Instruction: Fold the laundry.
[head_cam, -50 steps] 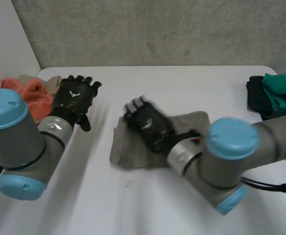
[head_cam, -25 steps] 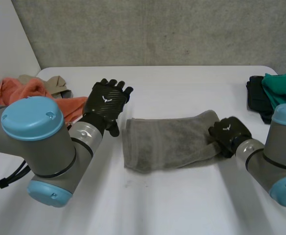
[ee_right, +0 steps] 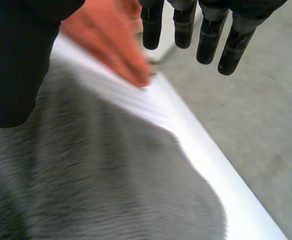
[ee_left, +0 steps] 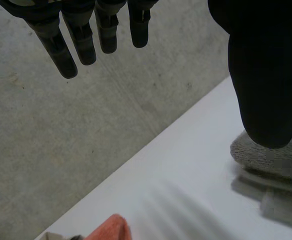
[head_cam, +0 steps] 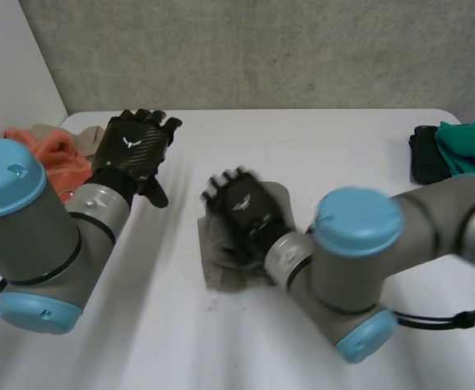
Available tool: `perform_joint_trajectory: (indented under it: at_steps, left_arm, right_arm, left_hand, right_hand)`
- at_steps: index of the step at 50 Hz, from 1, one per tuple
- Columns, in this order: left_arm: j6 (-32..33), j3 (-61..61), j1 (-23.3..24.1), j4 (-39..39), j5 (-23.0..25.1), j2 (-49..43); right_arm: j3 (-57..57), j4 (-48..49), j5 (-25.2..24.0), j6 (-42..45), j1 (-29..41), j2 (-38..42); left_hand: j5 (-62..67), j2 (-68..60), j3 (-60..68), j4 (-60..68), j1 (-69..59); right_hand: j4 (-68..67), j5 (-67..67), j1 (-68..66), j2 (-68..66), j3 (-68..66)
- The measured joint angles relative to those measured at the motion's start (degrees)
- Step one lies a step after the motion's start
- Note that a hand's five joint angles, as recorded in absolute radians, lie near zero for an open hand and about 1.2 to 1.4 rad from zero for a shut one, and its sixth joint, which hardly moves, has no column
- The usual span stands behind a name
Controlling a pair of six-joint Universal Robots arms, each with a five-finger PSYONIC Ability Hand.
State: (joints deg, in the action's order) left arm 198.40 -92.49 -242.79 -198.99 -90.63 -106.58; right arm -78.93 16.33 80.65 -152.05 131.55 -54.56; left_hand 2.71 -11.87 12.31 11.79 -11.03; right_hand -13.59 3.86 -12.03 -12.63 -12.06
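A grey towel (head_cam: 224,264) lies folded into a short bundle at the middle of the white table (head_cam: 319,146). My right hand (head_cam: 246,213) is flat over it, open, fingers pointing to the far left. In the right wrist view the towel (ee_right: 96,185) spreads under the palm, and the straight fingers (ee_right: 206,35) reach past its edge without holding it. My left hand (head_cam: 132,150) hovers open above the table, to the towel's left and apart from it. The left wrist view has the towel's folded end (ee_left: 273,160) below that hand's thumb (ee_left: 266,75).
An orange cloth (head_cam: 50,154) and a beige one (head_cam: 91,138) lie at the table's far left corner. Green cloth (head_cam: 469,150) on a black garment (head_cam: 424,162) sits at the right edge. A grey wall (head_cam: 262,49) stands behind the table.
My right hand swept from the towel's right end leftward across it, and the long towel is now a shorter folded bundle. My left hand drew back to the left, away from the towel.
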Motion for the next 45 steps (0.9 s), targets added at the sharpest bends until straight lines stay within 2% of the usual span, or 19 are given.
perform_joint_trajectory:
  at_steps: [1,2,3,4,7,12,13,14,15,21,25,32,35,39,45]
  left_arm:
    - [0.0,0.0,0.0,0.0,0.0,0.0]
    - [-1.8,1.5,0.4,0.0,0.0,-0.4]
    - [-1.8,1.5,0.4,0.0,0.0,-0.4]
    - [-3.3,3.2,1.0,0.1,0.0,-1.3]
    - [-5.3,6.6,2.8,0.6,0.1,-3.8]
    - [-7.8,12.4,6.4,2.7,0.2,-9.2]
    - [-8.7,15.5,8.0,4.4,0.2,-12.5]
    - [-8.7,15.5,8.0,4.4,0.2,-12.5]
    - [-9.5,19.4,9.4,6.9,0.2,-16.8]
    - [-9.7,27.9,11.0,14.8,-0.7,-27.4]
    - [-8.2,28.9,10.8,17.9,-3.1,-29.7]
    - [-2.6,25.7,10.5,20.3,-8.6,-29.3]
    - [-0.8,23.6,10.8,20.5,-10.1,-28.1]
    - [-0.2,22.3,11.3,20.6,-10.5,-26.4]
    - [-0.4,22.1,12.1,19.9,-9.8,-21.3]
  right_arm:
    - [0.0,0.0,0.0,0.0,0.0,0.0]
    - [-1.0,-0.3,-0.3,-7.7,-3.5,-3.6]
    - [-1.0,-0.3,-0.3,-7.7,-3.5,-3.6]
    - [-1.7,-1.0,-1.1,-13.5,-6.4,-6.3]
    - [-1.7,-3.6,-2.4,-20.2,-10.1,-8.8]
    - [0.8,-9.2,-3.5,-24.6,-12.8,-8.3]
    - [3.1,-12.4,-3.7,-25.2,-13.3,-6.3]
    - [3.1,-12.4,-3.7,-25.2,-13.3,-6.3]
    - [6.3,-16.2,-3.7,-25.1,-13.5,-3.1]
    - [13.7,-22.6,-3.1,-23.7,-13.1,5.6]
    - [15.1,-23.1,-2.6,-22.8,-12.8,7.8]
    - [15.9,-23.0,-1.7,-18.9,-11.5,9.9]
    - [16.7,-23.2,0.2,-15.1,-10.9,11.0]
    - [17.2,-23.4,2.2,-11.8,-10.5,10.6]
    - [14.7,-22.6,3.6,-9.0,-10.5,4.3]
  left_hand:
    - [0.0,0.0,0.0,0.0,0.0]
    - [0.0,0.0,0.0,0.0,0.0]
    - [0.0,0.0,0.0,0.0,0.0]
    - [0.0,0.0,0.0,0.0,0.0]
    - [0.0,0.0,0.0,0.0,0.0]
    - [0.0,0.0,0.0,0.0,-0.1]
    - [0.0,0.0,0.0,0.0,-0.2]
    - [0.0,0.0,0.0,0.0,-0.2]
    - [0.0,0.0,0.0,0.0,-0.2]
    - [0.0,-0.1,0.0,0.1,-0.2]
    - [0.2,-0.9,0.3,0.9,-1.5]
    - [0.3,-2.2,1.6,2.4,-2.8]
    - [0.3,-2.3,1.7,2.5,-3.8]
    - [0.3,-2.3,1.7,2.5,-3.7]
    - [0.3,-2.1,1.5,2.3,-3.5]
  right_hand:
    - [0.0,0.0,0.0,0.0,0.0]
    - [0.0,0.0,0.0,0.0,0.0]
    - [0.0,0.0,0.0,0.0,0.0]
    - [0.0,0.0,0.0,0.0,0.0]
    - [0.0,0.0,0.0,0.0,0.0]
    - [0.0,0.0,0.0,0.0,0.0]
    - [0.0,0.0,0.0,0.0,0.0]
    - [0.0,0.0,0.0,0.0,0.0]
    - [0.0,0.0,0.0,0.0,0.0]
    - [0.0,0.0,0.0,0.0,0.0]
    - [0.0,0.0,0.0,0.0,0.0]
    - [0.0,0.0,0.0,0.0,0.0]
    - [0.0,0.0,0.0,0.0,0.0]
    - [0.0,0.0,0.4,0.0,0.0]
    - [0.0,0.0,0.4,0.0,0.0]
